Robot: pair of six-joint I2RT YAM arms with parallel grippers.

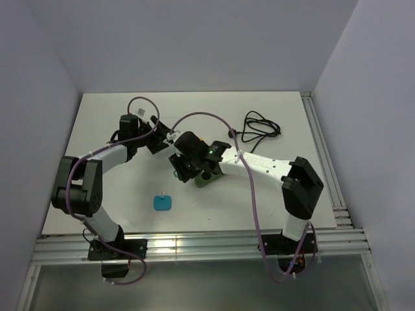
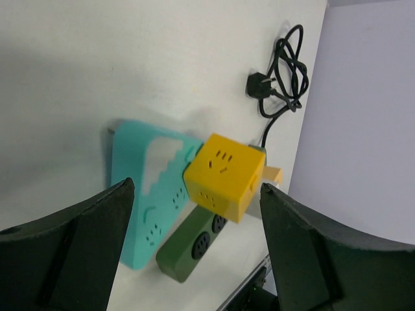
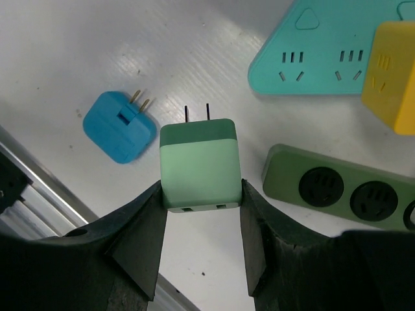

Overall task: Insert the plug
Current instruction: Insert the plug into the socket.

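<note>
Mid-task at the two-arm bench: the right gripper (image 3: 201, 194) is clamped on the pale green plug (image 3: 198, 162), one finger on each flat side, and holds it clear of the white table (image 1: 97, 129). Its two thin prongs are bare and point away from the wrist, in no socket.

Spread on the table in the right wrist view are the candidate outlets — a teal power strip (image 3: 311, 58), a yellow cube socket (image 3: 389, 78) that overlaps its edge, and a dark green power strip (image 3: 337, 188) with round faces just beside the plug. A blue adapter (image 1: 162, 203) lies apart on the near side, left of the cluster, prongs up. A black cable (image 1: 259, 126) sits coiled at the far right.

The left gripper (image 2: 194, 220) points towards the yellow cube with its fingers spread wide and nothing between them.

The step in hand appears to be the carry and line-up — the plug is grasped, the insertion not yet made. Which outlet is meant cannot be told from here; the slotted faces of the teal strip and the yellow cube look the likelier match for flat prongs. The next move calls for turning the wrist so the prongs face a pair of slots squarely, then a straight push. The free left hand seems placed to steady the strip.
</note>
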